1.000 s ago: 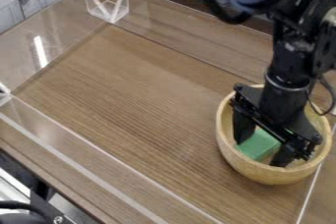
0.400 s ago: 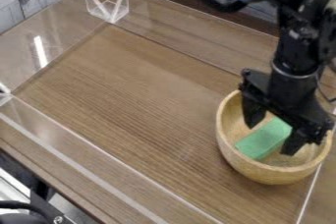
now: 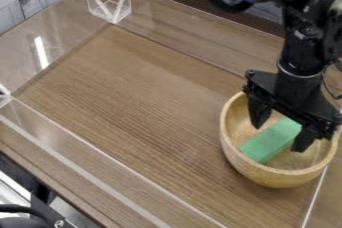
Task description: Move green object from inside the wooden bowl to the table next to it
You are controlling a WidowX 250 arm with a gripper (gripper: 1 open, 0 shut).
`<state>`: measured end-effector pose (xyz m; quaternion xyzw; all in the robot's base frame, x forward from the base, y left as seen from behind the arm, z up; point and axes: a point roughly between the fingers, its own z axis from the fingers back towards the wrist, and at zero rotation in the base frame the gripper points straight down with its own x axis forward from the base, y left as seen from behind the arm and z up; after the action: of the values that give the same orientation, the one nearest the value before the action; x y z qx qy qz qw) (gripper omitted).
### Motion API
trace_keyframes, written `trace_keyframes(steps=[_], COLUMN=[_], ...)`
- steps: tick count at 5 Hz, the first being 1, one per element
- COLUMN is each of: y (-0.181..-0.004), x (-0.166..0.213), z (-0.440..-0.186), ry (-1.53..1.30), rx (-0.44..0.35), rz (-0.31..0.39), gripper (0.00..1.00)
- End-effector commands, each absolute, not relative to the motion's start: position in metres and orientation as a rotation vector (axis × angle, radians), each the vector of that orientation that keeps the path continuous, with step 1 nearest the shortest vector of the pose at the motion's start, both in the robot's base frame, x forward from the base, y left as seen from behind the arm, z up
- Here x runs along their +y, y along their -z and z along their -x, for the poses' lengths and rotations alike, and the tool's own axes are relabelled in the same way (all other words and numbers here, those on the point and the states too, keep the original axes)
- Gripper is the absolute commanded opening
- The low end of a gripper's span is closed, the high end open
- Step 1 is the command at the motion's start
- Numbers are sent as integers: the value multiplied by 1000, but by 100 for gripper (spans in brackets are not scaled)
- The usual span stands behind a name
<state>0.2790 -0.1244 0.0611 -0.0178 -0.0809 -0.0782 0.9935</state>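
A: Over at the right edge of the table (image 3: 134, 82), the gripper (image 3: 290, 123) is pointing straight down into the wooden bowl (image 3: 237, 148), fingers spread wide and carrying nothing

B: And the green object (image 3: 269, 140)?

A: It is lying in the hollow of the bowl, tilted up against the inner slope, just below and between the two black fingers. One finger is standing toward the left rim, the other toward the right

B: Is anything touching it?

A: I cannot say for sure; the fingertips are sitting very close to the block's upper end, and from this angle a small gap and a light contact are looking much the same

B: So which step are we watching?

A: I am judging it as the reach for the pick: nothing is being lifted yet. The next move is asking for the fingers to be straddling the block's narrow sides, then closing firmly before any rise over the thick rim. After that, bare tabletop beside the bowl is waiting on the left
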Motion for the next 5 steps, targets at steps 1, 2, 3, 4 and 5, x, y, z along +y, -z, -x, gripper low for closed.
trace_keyframes(steps=[1,2,3,4,5], y=[-56,-56,-57,-57,-64], x=[-117,-117,-128,-140,-126], z=[-291,-295,-292,-289,-281], ry=[151,165,193,228,283], rx=[-189,-213,-226,-235,-241], rz=[48,66,75,86,95], gripper=[100,100,100,100,100])
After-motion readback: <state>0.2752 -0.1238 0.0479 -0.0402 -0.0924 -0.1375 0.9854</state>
